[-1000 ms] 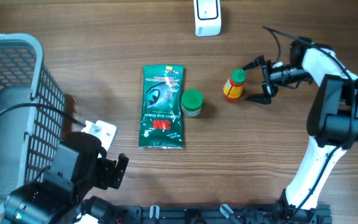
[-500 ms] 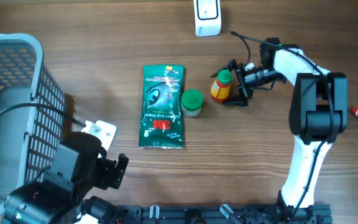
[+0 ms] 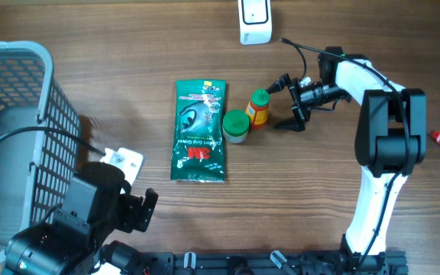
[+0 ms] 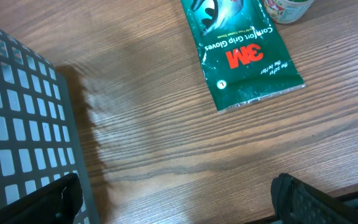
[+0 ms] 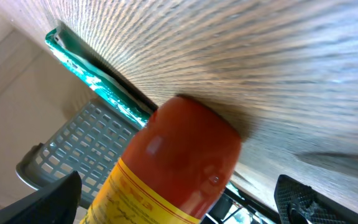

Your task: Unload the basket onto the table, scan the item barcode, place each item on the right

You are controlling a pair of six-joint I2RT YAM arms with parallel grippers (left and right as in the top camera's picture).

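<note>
Facing bottle (image 3: 258,108) (green-capped), end effector (image 3: 283,103) agape.

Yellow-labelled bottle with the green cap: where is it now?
Overhead view, right of centre: the bottle sits just right of the green-lidded jar, directly in front of the open right gripper.

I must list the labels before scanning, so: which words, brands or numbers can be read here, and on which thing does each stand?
"3M": red letters on the green glove packet.
"Comfort Grip": white letters on the same packet.
"L" in a circle: same packet, near its corner.
Small slogan beside "3M": too small to read surely.
Bottle, yellow label: red print, blurred.
Green-lidded jar: label unreadable.
</note>
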